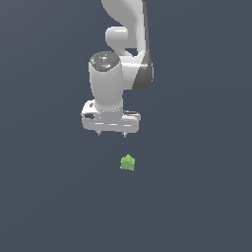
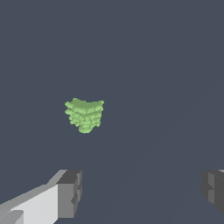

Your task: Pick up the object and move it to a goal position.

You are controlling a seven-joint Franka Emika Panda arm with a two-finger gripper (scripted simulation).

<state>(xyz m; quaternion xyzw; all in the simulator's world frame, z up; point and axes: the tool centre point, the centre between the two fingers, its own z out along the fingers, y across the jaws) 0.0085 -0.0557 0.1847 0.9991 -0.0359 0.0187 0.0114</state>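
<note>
Tool (image 1: 112, 133) spread wide and empty, above centre of frame; object (image 1: 128, 163) lies apart on worktop (image 1: 49, 197). Grasp, lift and transfer all remain.

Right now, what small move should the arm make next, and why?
Probably shift the claw over the green blob before descending. The claw is open and empty, and in the wrist view the blob sits off-centre, apart from both fingertips.

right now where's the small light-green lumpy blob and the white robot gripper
small light-green lumpy blob (image 1: 128, 163), exterior view, middle of its bumpy body
white robot gripper (image 1: 111, 133), exterior view, midway between its two fingertips
</note>
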